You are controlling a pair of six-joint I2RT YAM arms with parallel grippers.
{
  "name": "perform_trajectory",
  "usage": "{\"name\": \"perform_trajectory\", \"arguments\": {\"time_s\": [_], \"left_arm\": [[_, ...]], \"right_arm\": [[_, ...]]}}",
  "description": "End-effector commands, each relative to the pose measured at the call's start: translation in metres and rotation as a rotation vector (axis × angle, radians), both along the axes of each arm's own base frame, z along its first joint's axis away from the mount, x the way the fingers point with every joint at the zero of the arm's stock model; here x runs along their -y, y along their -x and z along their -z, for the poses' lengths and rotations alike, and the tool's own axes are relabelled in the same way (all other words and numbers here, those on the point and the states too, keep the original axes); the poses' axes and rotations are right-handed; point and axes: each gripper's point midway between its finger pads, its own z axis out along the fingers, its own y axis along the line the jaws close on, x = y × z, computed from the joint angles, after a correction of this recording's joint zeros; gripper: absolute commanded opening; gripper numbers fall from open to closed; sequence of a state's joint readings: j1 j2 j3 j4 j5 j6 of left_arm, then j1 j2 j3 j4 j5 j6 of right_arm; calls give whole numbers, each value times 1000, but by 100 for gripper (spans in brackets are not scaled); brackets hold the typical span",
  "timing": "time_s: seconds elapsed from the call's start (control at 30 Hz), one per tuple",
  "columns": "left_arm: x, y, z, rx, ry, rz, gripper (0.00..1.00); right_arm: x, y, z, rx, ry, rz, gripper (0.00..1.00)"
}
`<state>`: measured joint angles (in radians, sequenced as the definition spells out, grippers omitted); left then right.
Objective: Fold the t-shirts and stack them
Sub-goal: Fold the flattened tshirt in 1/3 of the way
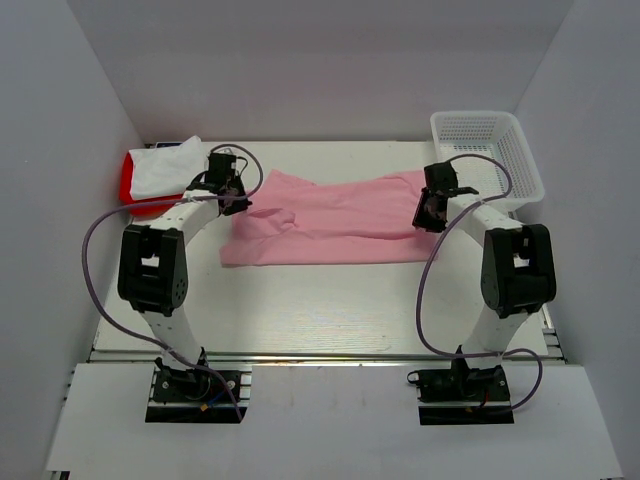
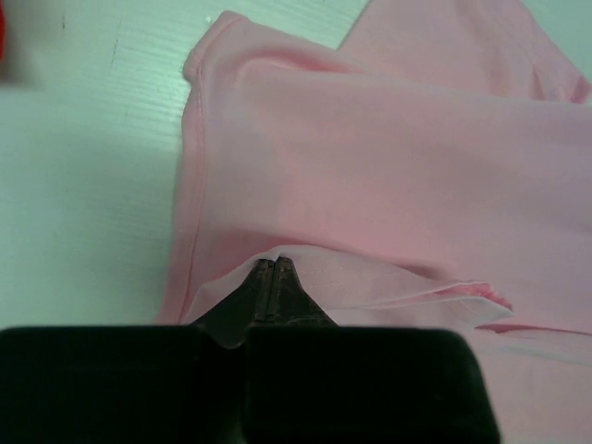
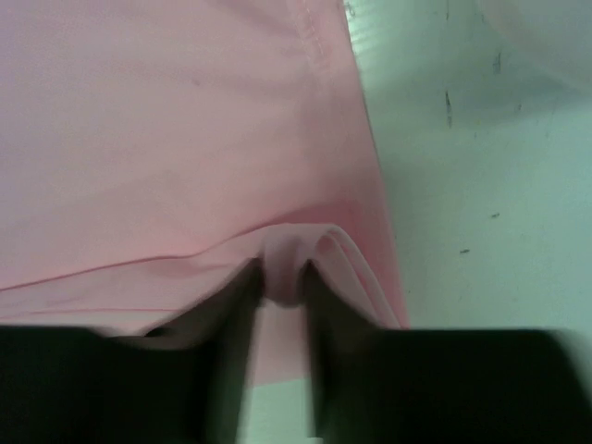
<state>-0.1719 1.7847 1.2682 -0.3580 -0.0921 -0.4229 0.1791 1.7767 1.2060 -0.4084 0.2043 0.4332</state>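
Observation:
The light pink t-shirt lies spread across the middle of the table, partly folded lengthwise. My left gripper is shut on its left edge; in the left wrist view the closed tips pinch a lifted fold of the pink cloth. My right gripper is opening at its right edge; in the right wrist view a bunched fold of the pink cloth sits between the tips. The white t-shirt lies on the bright red one at the back left.
A white plastic mesh basket stands at the back right, just behind the right arm. White walls enclose the table on three sides. Bare table lies in front of the pink shirt.

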Motion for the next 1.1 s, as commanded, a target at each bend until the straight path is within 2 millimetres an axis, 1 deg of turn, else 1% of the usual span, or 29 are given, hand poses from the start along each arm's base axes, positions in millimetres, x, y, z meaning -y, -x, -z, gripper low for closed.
{"name": "perform_trajectory", "arguments": {"time_s": [0.0, 0.03, 0.07, 0.1, 0.13, 0.17, 0.2, 0.23, 0.27, 0.3, 0.33, 0.37, 0.4, 0.43, 0.47, 0.5, 0.53, 0.57, 0.6, 0.63, 0.67, 0.7, 0.73, 0.83, 0.87, 0.93, 0.97, 1.07], "left_arm": [[-6, -31, -23, 83, 8, -43, 0], [-6, -31, -19, 63, 5, -43, 12], [-5, -36, -17, 53, 3, -43, 30], [-5, -37, -16, 42, 1, -43, 55], [-4, -37, -15, 31, 7, -50, 65], [-3, -35, -15, 17, 11, -44, 69], [-3, -36, -14, 11, 10, -44, 72], [-3, -34, -13, 2, 8, -44, 76], [-1, -33, -19, 13, 20, -35, 100], [-1, -31, -21, 15, 21, -35, 100], [0, -29, -24, 18, 29, -27, 100], [2, -23, -30, 27, 40, -19, 100], [1, -22, -34, 39, 42, -19, 100], [0, -15, -30, 27, 40, -19, 100], [9, -12, -38, 46, 58, 7, 100], [11, -8, -38, 44, 65, 15, 100], [21, 1, -31, 27, 93, 52, 100], [27, 4, -26, 24, 122, 80, 100], [33, 9, -26, 25, 148, 105, 100], [38, 21, -14, -5, 177, 135, 100], [39, 31, 0, -39, 187, 131, 100], [38, 33, 5, -44, 186, 131, 100], [39, 38, 10, -59, 192, 136, 100], [43, 46, 25, -105, 209, 150, 100], [41, 57, 36, -141, 205, 146, 100], [41, 63, 43, -156, 211, 151, 100], [43, 67, 50, -179, 219, 157, 100], [41, 85, 69, -237, 221, 155, 100]], "right_arm": [[3, -29, -20, 110, 30, -22, 41], [2, -32, -24, 130, 29, -33, 46], [-4, -35, -30, 153, 10, -57, 48], [-6, -38, -34, 171, 6, -78, 56], [-8, -38, -39, 189, 6, -104, 59], [-14, -38, -44, 207, -11, -131, 61], [-16, -38, -48, 218, -22, -144, 62], [-18, -36, -53, 233, -28, -155, 70], [-23, -31, -55, 233, -56, -183, 80], [-27, -30, -58, 245, -70, -198, 80], [-29, -23, -57, 239, -81, -215, 90], [-37, -20, -62, 258, -109, -246, 90], [-38, -19, -63, 265, -112, -246, 90], [-43, -10, -58, 258, -137, -271, 90], [-46, -7, -60, 266, -154, -276, 90], [-48, -5, -58, 265, -163, -279, 90], [-49, 0, -55, 264, -174, -290, 90], [-52, 2, -51, 257, -182, -299, 90], [-54, 3, -49, 256, -196, -303, 90], [-58, 8, -37, 221, -209, -312, 90], [-58, 9, -32, 209, -216, -310, 90], [-58, 10, -28, 198, -221, -302, 90], [-58, 11, -17, 172, -225, -298, 90], [-59, 16, -2, 131, -238, -283, 90], [-58, 19, 4, 117, -245, -272, 90], [-60, 22, 8, 116, -258, -273, 90], [-59, 26, 14, 100, -261, -263, 90], [-58, 34, 23, 69, -267, -255, 90]]}}
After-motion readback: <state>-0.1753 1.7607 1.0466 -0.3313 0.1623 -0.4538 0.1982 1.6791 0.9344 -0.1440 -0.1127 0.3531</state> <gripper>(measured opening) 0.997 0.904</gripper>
